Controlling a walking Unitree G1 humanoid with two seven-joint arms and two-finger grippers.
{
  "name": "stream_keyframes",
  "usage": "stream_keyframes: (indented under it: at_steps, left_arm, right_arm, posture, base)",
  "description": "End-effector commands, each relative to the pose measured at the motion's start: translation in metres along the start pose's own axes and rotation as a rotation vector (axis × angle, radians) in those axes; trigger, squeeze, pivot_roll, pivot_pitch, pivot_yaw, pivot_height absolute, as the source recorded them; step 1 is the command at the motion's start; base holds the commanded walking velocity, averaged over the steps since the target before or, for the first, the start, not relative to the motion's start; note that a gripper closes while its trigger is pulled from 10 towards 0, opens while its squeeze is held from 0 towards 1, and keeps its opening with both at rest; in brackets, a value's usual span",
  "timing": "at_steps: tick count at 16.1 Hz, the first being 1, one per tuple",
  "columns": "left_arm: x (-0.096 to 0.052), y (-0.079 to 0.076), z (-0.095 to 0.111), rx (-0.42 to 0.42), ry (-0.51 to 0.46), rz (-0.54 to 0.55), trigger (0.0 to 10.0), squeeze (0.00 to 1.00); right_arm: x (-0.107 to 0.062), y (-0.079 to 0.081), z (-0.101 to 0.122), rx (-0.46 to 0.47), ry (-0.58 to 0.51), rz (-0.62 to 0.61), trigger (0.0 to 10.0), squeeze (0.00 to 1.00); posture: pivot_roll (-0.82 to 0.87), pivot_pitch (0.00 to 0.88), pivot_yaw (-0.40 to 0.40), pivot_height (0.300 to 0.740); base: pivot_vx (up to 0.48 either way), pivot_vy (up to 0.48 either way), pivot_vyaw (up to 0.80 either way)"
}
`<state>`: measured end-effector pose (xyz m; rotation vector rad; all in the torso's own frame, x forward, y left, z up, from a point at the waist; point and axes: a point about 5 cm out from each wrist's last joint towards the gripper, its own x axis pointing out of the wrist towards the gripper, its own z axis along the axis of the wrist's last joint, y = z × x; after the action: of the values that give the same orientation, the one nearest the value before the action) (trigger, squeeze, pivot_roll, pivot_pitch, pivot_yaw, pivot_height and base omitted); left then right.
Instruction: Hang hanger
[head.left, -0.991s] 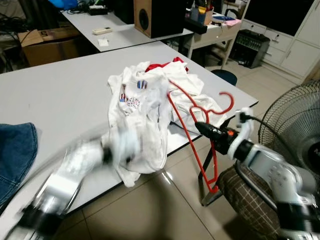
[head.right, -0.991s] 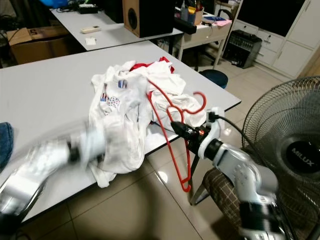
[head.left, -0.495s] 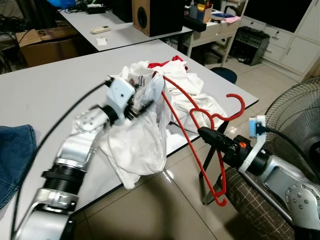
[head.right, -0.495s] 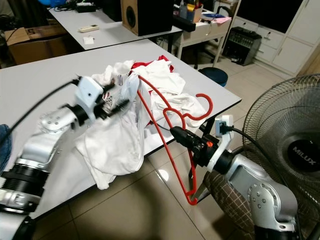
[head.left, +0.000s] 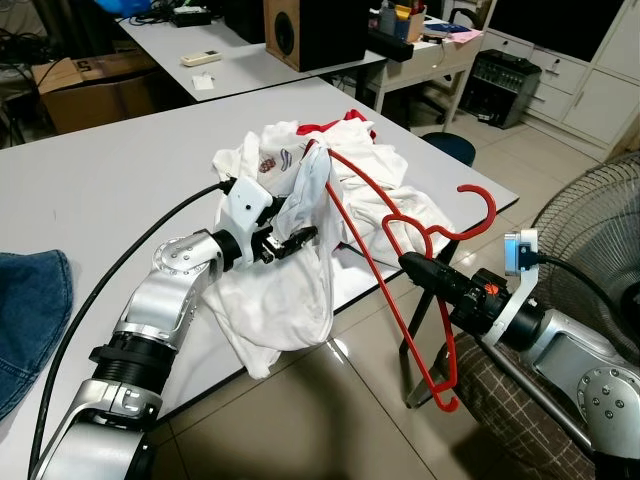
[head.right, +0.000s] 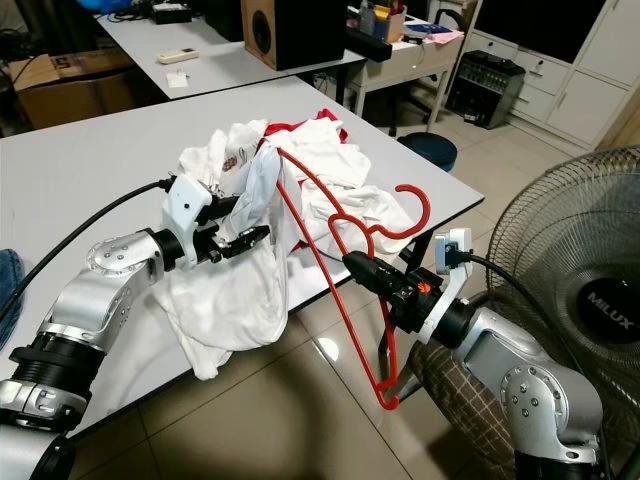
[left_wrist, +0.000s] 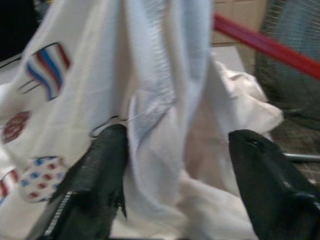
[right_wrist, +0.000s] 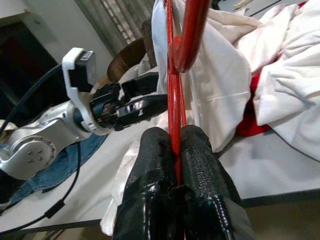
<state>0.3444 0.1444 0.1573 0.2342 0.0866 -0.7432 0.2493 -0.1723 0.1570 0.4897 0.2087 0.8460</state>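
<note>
A red plastic hanger (head.left: 385, 290) hangs tilted off the table's near edge, its hook (head.left: 478, 205) pointing up. One of its arms runs up into a white shirt (head.left: 280, 300) printed with small round patches. My right gripper (head.left: 415, 265) is shut on the hanger's neck, and the red bar sits pinched between its pads (right_wrist: 197, 150). My left gripper (head.left: 292, 240) is open against the shirt's raised part. A hanging fold of white cloth (left_wrist: 170, 100) lies between its spread fingers (left_wrist: 100, 170).
The shirt heap lies on a grey table (head.left: 100, 190) near its right corner. Blue jeans (head.left: 30, 310) lie at the table's left edge. A standing fan (head.left: 590, 220) and a plaid-seated chair (head.left: 500, 390) are close to my right arm. A second desk carries a speaker (head.left: 310, 30).
My left arm swung up from the table's front edge to the shirt and stopped with its fingers at the cloth. The right gripper lifted the hanger a little, raising the shirt.
</note>
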Motion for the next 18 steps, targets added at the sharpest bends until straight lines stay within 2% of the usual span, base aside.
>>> stream_keyframes:
  at_steps: [1, 9, 13, 18]
  left_arm:
    - [0.002, 0.002, 0.001, -0.019, -0.010, 0.019, 0.0, 0.00]
    - [0.003, 0.010, 0.008, -0.049, -0.060, 0.017, 0.0, 0.00]
    - [-0.003, 0.014, 0.009, -0.056, -0.070, -0.004, 0.0, 0.00]
    - [-0.009, 0.024, 0.007, -0.057, -0.058, 0.034, 0.0, 0.00]
  right_arm:
    - [0.000, 0.004, 0.008, -0.031, -0.027, 0.029, 10.0, 0.00]
    - [0.000, 0.003, 0.009, -0.033, -0.035, 0.046, 10.0, 0.00]
    - [0.000, 0.003, 0.007, -0.031, -0.040, 0.047, 10.0, 0.00]
    - [0.000, 0.002, 0.007, -0.028, -0.049, 0.042, 10.0, 0.00]
  posture:
    - [-0.16, 0.000, -0.019, 0.740]
    - [-0.16, 0.000, -0.008, 0.740]
    - [-0.16, 0.000, -0.003, 0.740]
    - [-0.15, 0.000, -0.001, 0.740]
  base:
    - [0.000, 0.000, 0.00]
    - [0.000, 0.000, 0.00]
    - [0.000, 0.000, 0.00]
    - [0.000, 0.000, 0.00]
